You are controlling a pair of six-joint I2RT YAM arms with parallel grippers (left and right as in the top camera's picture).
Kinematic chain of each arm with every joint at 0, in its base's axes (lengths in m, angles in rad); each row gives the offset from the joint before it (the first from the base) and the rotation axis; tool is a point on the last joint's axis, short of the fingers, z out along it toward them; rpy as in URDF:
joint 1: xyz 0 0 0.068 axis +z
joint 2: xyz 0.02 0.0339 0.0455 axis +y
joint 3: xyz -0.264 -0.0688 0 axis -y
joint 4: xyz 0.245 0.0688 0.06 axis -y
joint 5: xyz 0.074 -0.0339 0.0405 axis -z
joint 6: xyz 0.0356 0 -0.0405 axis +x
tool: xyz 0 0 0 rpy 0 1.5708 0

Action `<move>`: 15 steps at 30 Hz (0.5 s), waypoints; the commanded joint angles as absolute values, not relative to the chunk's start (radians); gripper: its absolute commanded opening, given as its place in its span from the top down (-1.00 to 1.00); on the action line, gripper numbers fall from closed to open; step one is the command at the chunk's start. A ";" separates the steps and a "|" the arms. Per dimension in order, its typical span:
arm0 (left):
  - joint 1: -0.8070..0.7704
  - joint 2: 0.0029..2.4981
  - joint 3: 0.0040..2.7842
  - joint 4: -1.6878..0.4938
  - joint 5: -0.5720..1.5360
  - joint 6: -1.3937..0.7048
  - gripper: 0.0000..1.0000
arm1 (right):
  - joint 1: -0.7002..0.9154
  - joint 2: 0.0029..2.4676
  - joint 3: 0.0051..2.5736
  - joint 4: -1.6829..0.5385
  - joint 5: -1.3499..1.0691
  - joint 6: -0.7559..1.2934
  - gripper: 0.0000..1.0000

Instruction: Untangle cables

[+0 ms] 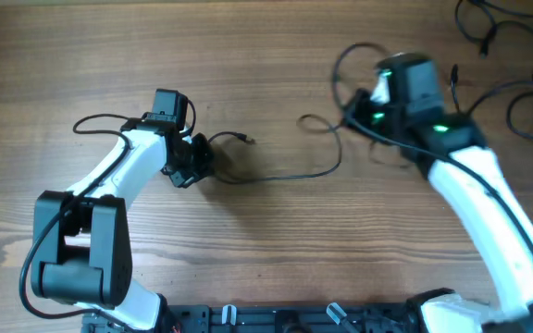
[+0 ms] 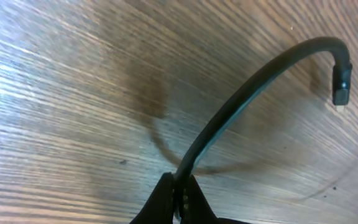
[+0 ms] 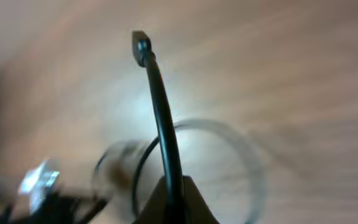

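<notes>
**Left gripper** (image 1: 195, 163): the jaws are closed tight on a thin black cable (image 1: 285, 176). The left wrist view shows it pinched between the fingertips (image 2: 157, 202). From the grip, the short free end arcs up clear of the wooden table (image 1: 248, 259). It ends in a small black plug (image 2: 342, 84). In the overhead view the longer run lies flat on the table. It leads right from the gripper, then bends up toward the right arm.

**Right gripper** (image 1: 361, 109): the jaws are clamped on a second cable length (image 3: 160, 106). This length rises from the fingers to a dark plug end (image 3: 140, 45). A thin loop (image 1: 336, 72) lies just beside this gripper, and the right wrist view of it is blurred. Both grippers hold one and the same cord.

**Loose cables** (image 1: 482, 42): these lie at the far right corner of the table, well apart from the left gripper.
</notes>
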State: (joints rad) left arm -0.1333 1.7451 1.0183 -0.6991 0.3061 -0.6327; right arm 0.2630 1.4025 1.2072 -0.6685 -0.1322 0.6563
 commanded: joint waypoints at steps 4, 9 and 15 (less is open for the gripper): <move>0.062 1.644 1.015 -0.723 0.303 -0.603 0.92 | 0.055 1.328 1.227 -0.781 0.457 0.574 0.91; 0.233 1.614 1.015 -0.767 0.322 -0.603 0.92 | -0.165 1.329 1.227 -0.823 0.457 0.575 0.91; 0.363 1.613 1.015 -0.768 0.477 -0.603 0.92 | -0.261 1.329 1.227 -0.823 0.453 0.500 0.91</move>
